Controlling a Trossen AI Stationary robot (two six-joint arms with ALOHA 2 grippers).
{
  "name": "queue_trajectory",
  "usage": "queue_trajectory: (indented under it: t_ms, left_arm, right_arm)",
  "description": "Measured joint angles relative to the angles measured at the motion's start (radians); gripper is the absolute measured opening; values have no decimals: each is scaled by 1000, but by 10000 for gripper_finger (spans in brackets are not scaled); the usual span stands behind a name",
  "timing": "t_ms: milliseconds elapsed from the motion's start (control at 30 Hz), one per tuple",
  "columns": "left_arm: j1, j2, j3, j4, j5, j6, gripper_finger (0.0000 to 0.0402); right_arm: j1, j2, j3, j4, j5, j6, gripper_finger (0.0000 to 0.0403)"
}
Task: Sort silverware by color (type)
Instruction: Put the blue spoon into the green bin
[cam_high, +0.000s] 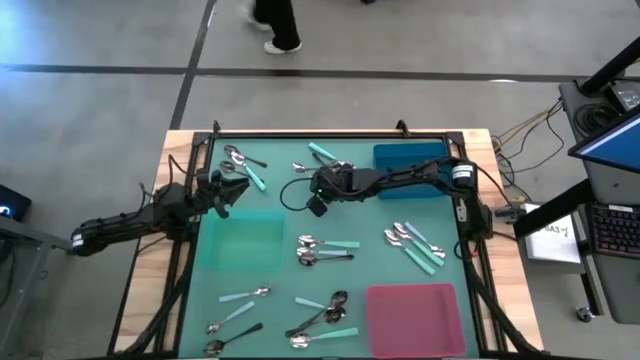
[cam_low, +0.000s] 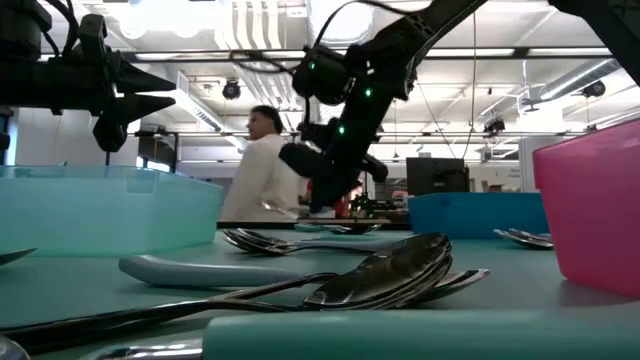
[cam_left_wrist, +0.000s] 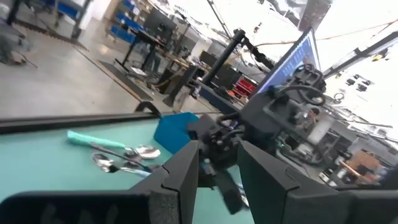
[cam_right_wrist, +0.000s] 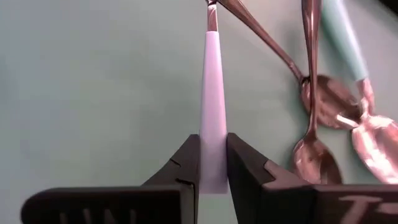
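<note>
My right gripper (cam_high: 312, 185) (cam_right_wrist: 212, 146) stands over the far middle of the green mat, shut on a pale blue-handled spoon (cam_right_wrist: 211, 93). Beside it, several spoons (cam_right_wrist: 317, 99) lie on the mat: two all-metal ones and a teal-handled one (cam_right_wrist: 345, 37). My left gripper (cam_high: 228, 190) (cam_left_wrist: 217, 165) is open and empty, raised above the mat's left side near the teal tray (cam_high: 245, 240). Other spoons lie flat in small groups, such as those at the far left (cam_high: 240, 160), in the middle (cam_high: 325, 250), on the right (cam_high: 415, 240) and at the near edge (cam_high: 325, 315). My right gripper pinches the free end of the spoon's pale blue handle (cam_right_wrist: 212, 168) between its two fingers. The fingers point down at the mat and lie along the spoon. The spoon reaches on past the fingertips; its bowl is outside the picture, so whether it touches the mat cannot be told.
A blue tray (cam_high: 410, 157) stands at the far right, and a pink tray (cam_high: 415, 315) at the near right. A black frame (cam_high: 330, 132) rims the mat. A person (cam_low: 265, 165) stands beyond the table's far edge.
</note>
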Motion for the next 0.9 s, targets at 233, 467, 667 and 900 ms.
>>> queue_trajectory:
  t_ms: [233,467,667,900]
  left_arm:
    - [0,3,0,45,-114,-2,98]
    - [-1,56,0,73,16,-63,98]
    - [-2,211,0,246,55,8,98]
    - [-2,426,0,501,118,201,98]
  right_arm:
    - [3,-78,2,17,5,-61,42]
    - [25,-131,2,109,0,-138,42]
    - [46,-162,3,192,-21,-213,42]
    - [68,-169,3,333,-21,-339,42]
